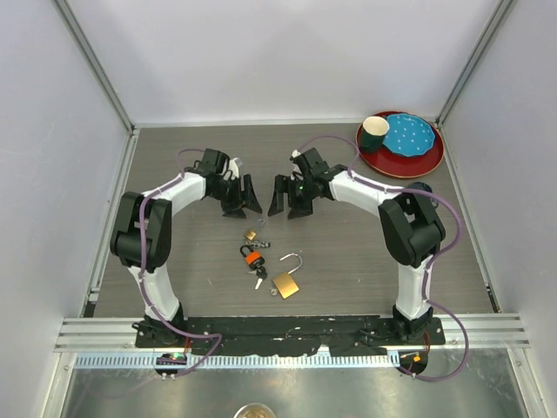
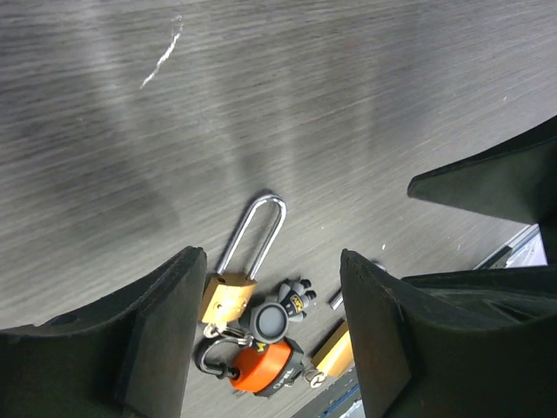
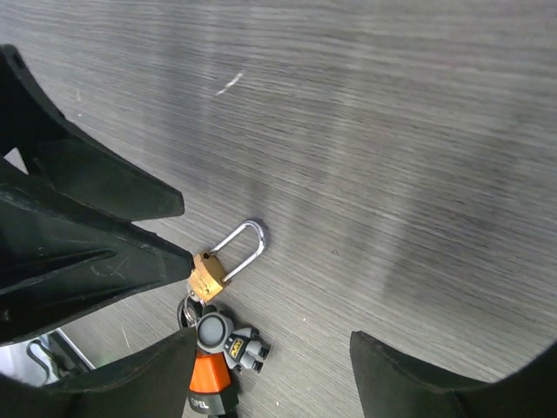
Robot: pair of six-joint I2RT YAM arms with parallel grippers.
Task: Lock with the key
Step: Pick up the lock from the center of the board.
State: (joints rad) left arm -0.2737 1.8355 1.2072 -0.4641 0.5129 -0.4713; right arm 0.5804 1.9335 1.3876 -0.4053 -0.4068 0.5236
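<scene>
- Task judged not begun: the left gripper and right gripper both hung spread and empty above the table.
- The key bunch lay on the table between the small padlock and the large padlock.
- Remaining: take up key, insert, lock.
- Only the top view showed the large padlock's whole open shackle. The wrist views showed the small padlock's long shackle and the bunch's orange tag up close.

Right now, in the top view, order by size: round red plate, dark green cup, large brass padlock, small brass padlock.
1. round red plate
2. dark green cup and large brass padlock, too alike to split
3. small brass padlock
</scene>
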